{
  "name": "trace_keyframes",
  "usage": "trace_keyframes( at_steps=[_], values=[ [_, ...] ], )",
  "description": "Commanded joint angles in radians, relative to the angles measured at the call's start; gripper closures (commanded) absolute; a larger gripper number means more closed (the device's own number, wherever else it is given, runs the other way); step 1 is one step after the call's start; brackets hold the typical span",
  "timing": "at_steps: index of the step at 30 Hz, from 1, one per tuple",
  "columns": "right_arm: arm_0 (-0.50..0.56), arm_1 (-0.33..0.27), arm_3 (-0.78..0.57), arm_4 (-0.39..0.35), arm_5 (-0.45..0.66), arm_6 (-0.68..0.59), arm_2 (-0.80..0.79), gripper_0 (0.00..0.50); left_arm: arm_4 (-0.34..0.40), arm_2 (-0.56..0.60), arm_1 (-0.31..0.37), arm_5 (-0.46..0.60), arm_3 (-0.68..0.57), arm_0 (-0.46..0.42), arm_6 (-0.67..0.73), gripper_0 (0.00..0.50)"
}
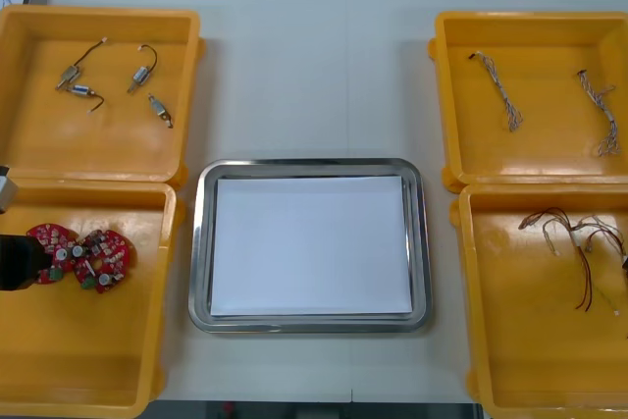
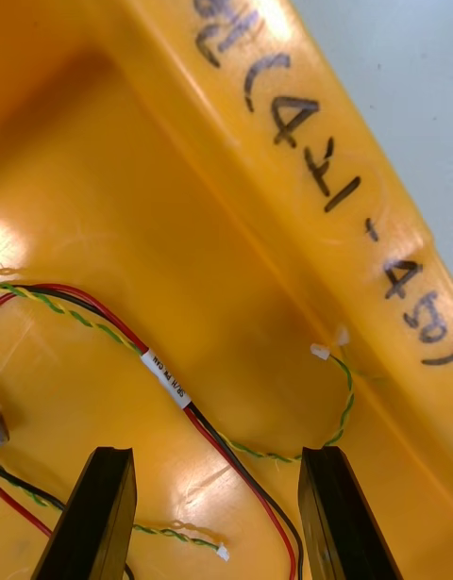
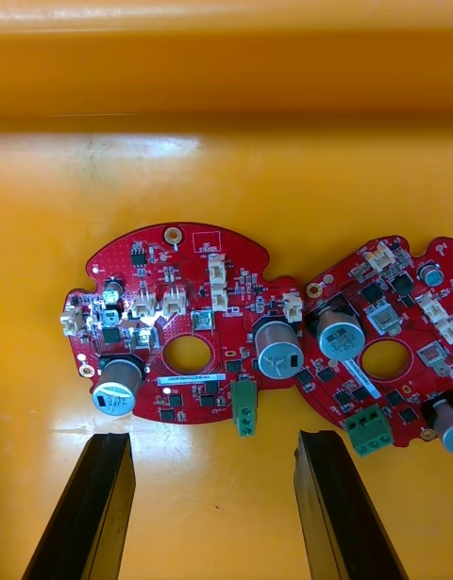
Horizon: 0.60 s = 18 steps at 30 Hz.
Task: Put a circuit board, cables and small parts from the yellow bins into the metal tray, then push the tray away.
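Observation:
Two round red circuit boards (image 1: 54, 247) (image 1: 104, 260) lie side by side in the near left yellow bin (image 1: 88, 360). My left gripper (image 1: 29, 264) comes in from the bin's left side, just short of them. In the left wrist view it (image 3: 217, 505) is open, and one circuit board (image 3: 184, 330) lies flat just beyond its fingertips, the other board (image 3: 387, 344) beside it. My right gripper (image 2: 215, 514) is open low over the near right bin's floor (image 2: 142, 212), with a red, black and yellow-green cable (image 2: 165, 377) running between its fingers. The metal tray (image 1: 201, 242), white inside, holds nothing.
The far left bin (image 1: 29, 144) holds several small metal parts (image 1: 98, 85). Twisted blue and white cables (image 1: 500, 95) lie in the far right bin (image 1: 451, 95). Red and black cables (image 1: 579, 242) sprawl in the near right bin (image 1: 510, 340), near its wall (image 2: 311, 165).

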Motion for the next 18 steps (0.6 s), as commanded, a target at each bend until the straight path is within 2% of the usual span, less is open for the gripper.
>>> trace_keyframes(
  at_steps=[1,6,18],
  values=[
    [0.021,0.013,0.004,0.005,-0.011,-0.037,0.004,0.0,-0.046,-0.038,-0.014,-0.04,-0.014,0.042,-0.125,0.0],
    [0.016,0.031,0.03,0.005,-0.029,-0.029,0.006,0.0,-0.095,-0.058,-0.024,-0.049,-0.015,0.042,-0.128,0.0],
    [0.012,0.051,0.05,0.008,-0.049,-0.028,0.027,0.0,-0.133,-0.088,-0.039,-0.052,-0.018,0.044,-0.139,0.0]
  ],
)
